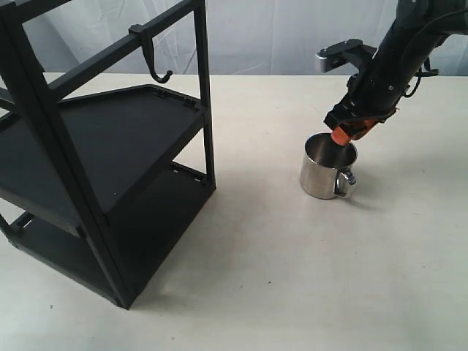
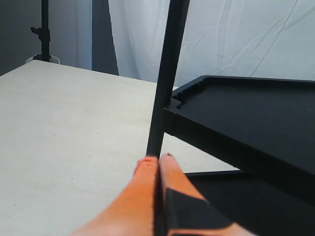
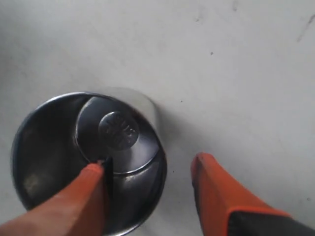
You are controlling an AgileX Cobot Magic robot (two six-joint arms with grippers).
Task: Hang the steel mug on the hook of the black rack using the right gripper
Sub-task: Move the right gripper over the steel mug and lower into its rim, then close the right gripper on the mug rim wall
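Right gripper (image 3: 147,172) jaws astride steel mug (image 3: 88,162) wall | embossed base mark unreadable

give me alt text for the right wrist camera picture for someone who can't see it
Seen from above, the open right gripper straddles the wall of the steel mug, one orange finger inside the mug, the other outside over the pale table. The mug stands upright and empty.

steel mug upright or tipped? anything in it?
Upright and empty. The steel mug stands on its base on the table, mouth up; the right wrist view shows its bare bottom.
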